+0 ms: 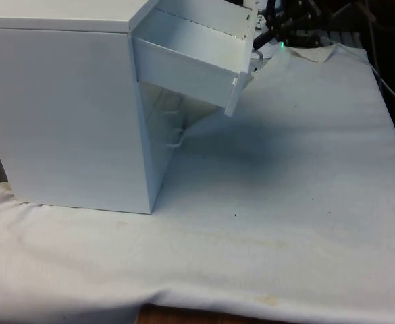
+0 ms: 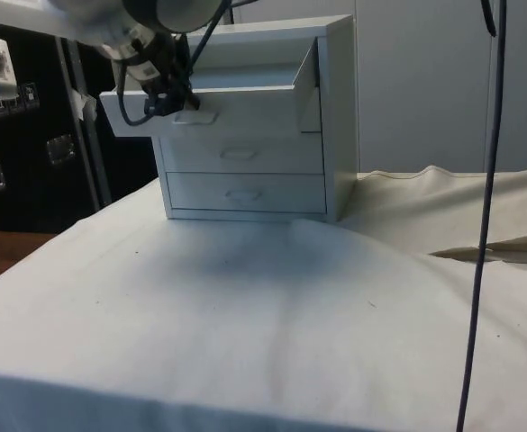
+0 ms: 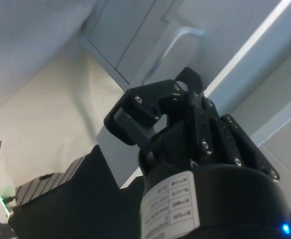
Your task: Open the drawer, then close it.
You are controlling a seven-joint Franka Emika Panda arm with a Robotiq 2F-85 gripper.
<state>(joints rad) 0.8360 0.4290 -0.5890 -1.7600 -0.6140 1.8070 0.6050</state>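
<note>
A white chest of drawers (image 2: pixel 272 126) stands on the cloth-covered counter (image 2: pixel 245 315), its light, stiff top drawer (image 2: pixel 218 94) pulled out at about eleven o'clock in the side view, best taken by its front handle (image 2: pixel 195 115), where the gripper (image 2: pixel 168 94) sits, jaws' state untellable.

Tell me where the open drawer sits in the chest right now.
It is the top drawer, pulled out of the white chest above two shut drawers; the hand is at its front.
</note>
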